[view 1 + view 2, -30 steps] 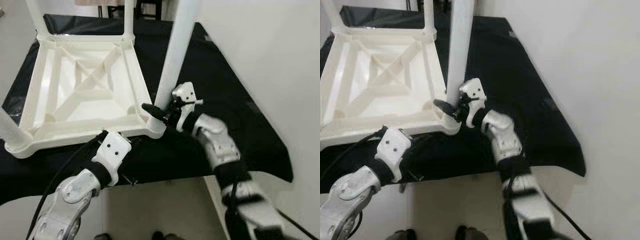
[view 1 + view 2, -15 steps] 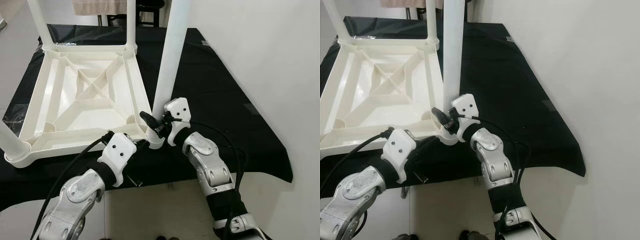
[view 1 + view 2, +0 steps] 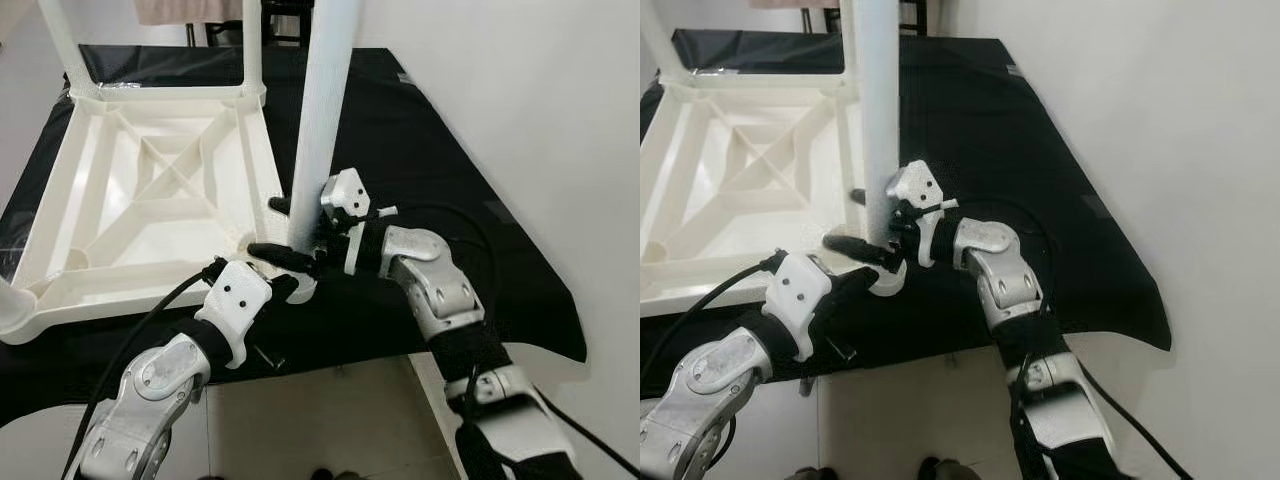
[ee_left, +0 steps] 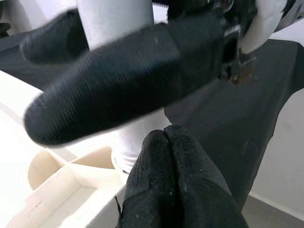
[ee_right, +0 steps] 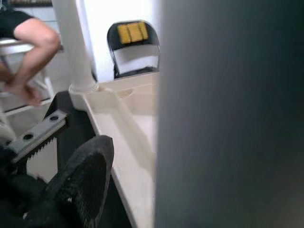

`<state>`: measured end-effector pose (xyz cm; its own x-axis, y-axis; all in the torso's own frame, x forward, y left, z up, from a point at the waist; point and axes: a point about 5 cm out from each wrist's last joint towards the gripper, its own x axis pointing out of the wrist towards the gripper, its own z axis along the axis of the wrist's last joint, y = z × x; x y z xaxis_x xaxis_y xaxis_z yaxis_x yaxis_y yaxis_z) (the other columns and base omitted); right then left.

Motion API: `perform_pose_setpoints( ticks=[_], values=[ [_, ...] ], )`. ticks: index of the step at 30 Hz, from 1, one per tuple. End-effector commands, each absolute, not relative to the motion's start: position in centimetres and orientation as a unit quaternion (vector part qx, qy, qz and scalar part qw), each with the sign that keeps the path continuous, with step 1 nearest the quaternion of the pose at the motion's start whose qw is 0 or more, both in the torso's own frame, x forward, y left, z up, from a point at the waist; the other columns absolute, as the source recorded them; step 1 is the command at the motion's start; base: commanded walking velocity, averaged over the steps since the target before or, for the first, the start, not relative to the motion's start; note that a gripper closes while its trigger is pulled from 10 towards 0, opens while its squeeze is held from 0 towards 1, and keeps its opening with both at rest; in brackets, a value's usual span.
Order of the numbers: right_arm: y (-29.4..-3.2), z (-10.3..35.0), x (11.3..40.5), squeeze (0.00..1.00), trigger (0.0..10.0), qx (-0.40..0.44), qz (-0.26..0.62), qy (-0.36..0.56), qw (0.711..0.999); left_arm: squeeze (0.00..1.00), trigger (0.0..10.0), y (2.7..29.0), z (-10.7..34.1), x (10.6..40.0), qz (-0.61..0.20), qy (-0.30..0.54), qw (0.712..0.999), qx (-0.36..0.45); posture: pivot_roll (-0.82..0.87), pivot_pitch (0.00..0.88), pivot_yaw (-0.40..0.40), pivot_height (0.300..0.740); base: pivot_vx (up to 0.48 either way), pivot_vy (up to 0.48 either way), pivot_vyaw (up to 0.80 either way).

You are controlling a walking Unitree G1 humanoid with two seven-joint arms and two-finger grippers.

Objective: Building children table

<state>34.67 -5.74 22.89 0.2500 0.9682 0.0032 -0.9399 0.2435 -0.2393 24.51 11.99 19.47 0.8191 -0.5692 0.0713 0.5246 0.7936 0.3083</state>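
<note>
An upturned white children's table (image 3: 150,200) lies on the black-covered table (image 3: 440,190). At 7 o'clock, the left gripper (image 3: 285,285) sits with jaws clenched at the near corner. Just past it at 3 o'clock, the right gripper (image 3: 285,230) has the upright leg (image 3: 322,120) between its open jaws.

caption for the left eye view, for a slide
Right gripper straddles the white table leg standing in the upturned tabletop's near corner; left gripper waits just below.
</note>
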Motion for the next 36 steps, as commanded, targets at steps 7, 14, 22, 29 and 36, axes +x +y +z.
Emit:
perform_pose_setpoints(
  ticks=[7, 14, 22, 29, 36],
  values=[
    [-4.9, 23.3, 35.9, 0.00, 0.0, -0.086, 0.670, -0.042, 0.736, 0.00, 10.0, 12.2, 19.3, 24.4, -0.288, -0.077, 0.944, 0.141, 0.10, 0.173, -0.145, 0.740, 0.000, 0.000, 0.00],
    [-5.3, 23.2, 36.1, 0.00, 0.0, -0.086, 0.682, -0.034, 0.726, 0.00, 10.0, 12.2, 19.4, 24.4, -0.286, -0.077, 0.945, 0.141, 0.10, 0.178, -0.150, 0.740, 0.000, 0.000, 0.00],
    [-7.2, 21.9, 37.1, 0.00, 0.0, -0.103, 0.601, -0.027, 0.792, 0.00, 10.0, 12.1, 19.4, 24.2, -0.286, -0.076, 0.945, 0.140, 0.10, 0.206, -0.160, 0.740, 0.000, 0.000, 0.00],
    [-9.4, 18.5, 37.5, 0.00, 0.0, -0.059, 0.309, 0.012, 0.949, 0.00, 10.0, 12.3, 19.3, 24.1, -0.287, -0.073, 0.945, 0.139, 0.08, 0.220, -0.164, 0.740, 0.000, 0.000, 0.00],
    [-7.9, 15.2, 33.9, 0.00, 0.0, -0.097, 0.271, 0.047, 0.957, 0.00, 10.0, 11.6, 19.0, 23.9, -0.305, -0.067, 0.941, 0.132, 0.07, 0.229, -0.148, 0.740, 0.000, 0.000, 0.00]
  ],
)
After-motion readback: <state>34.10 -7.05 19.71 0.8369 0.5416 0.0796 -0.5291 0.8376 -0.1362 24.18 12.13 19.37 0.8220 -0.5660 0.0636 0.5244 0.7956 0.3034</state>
